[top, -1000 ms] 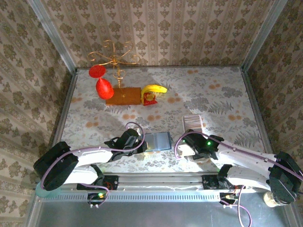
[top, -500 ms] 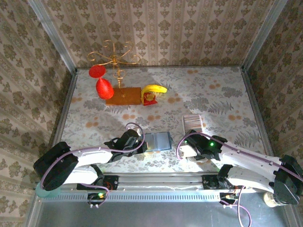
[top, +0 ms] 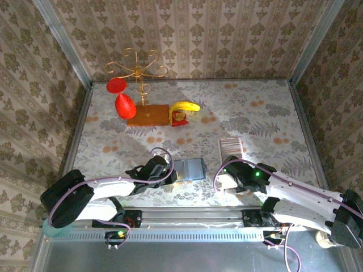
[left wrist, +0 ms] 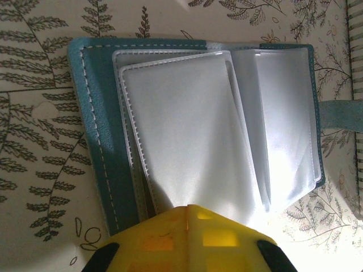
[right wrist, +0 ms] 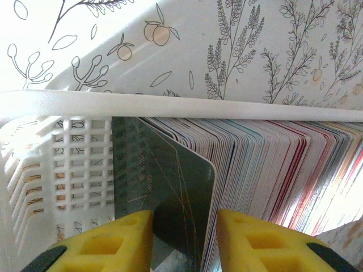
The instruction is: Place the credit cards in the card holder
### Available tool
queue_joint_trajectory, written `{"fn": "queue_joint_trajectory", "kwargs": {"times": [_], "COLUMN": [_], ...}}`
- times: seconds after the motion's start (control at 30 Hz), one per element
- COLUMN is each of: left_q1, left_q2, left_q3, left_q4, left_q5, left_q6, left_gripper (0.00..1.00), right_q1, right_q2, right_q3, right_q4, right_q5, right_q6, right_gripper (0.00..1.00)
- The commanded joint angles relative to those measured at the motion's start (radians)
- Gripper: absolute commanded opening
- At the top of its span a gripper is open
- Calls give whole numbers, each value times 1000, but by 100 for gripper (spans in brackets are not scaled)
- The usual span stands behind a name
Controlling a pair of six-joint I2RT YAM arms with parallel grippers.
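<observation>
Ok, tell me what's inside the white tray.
A packed row of credit cards stands on edge in the white tray; the front dark card sits between the fingers of the right gripper. The tray floor is only partly hidden beneath them.

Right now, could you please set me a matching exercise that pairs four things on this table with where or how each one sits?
Things:
1. card holder
2. dark green card
3. banana
4. white tray

Places or states:
A. at the far side, beside the wooden board
B. between the fingers of the right hand
C. lying open, clear sleeves facing up
D. holding a packed row of cards

Pairs: 1-C, 2-B, 3-A, 4-D
</observation>
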Motion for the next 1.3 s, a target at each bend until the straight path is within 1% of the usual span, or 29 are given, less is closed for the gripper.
{"fn": "queue_joint_trajectory", "kwargs": {"times": [0.0,0.4,0.47,0.57,0.93,1.27], "left_q1": [-13,-24,-26,-27,-32,-32], "left_q2": [23,40,40,39,40,46], "left_q3": [-2,6,7,7,10,21], "left_q4": [-23,-16,-17,-17,-18,-18], "left_q5": [-11,-17,-17,-19,-17,-17], "left_q6": [-10,-14,-14,-14,-16,-14], "left_gripper": [0,0,0,0,0,0], "right_q1": [0,0,0,1,7,21], "right_q2": [-19,-42,-43,-45,-72,-101], "right_q3": [5,18,23,27,50,50], "right_q4": [10,1,-5,-10,-29,-72], "right_q5": [14,21,20,21,16,13], "right_q6": [-20,-20,-20,-16,17,36], "right_gripper": [33,28,25,23,21,13]}}
